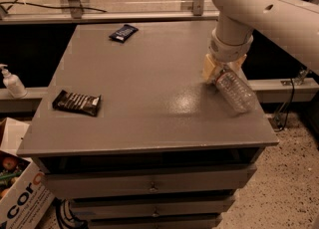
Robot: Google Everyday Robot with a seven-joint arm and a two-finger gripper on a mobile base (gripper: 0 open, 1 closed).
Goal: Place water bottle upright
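Closing on ribbed water bottle (pixel 238 92) neck: pincer (pixel 218 69)

the robot's white arm (pixel 259 4) reaches in from the upper right and bends sharply down into a vertical wrist (pixel 230 41); the tan gripper (pixel 218 69) points downward, right of centre.

I read only the letters "cor", on the box (pixel 20 200) left of the surface (pixel 149 98); my pincer (pixel 220 71) hangs over its right side.
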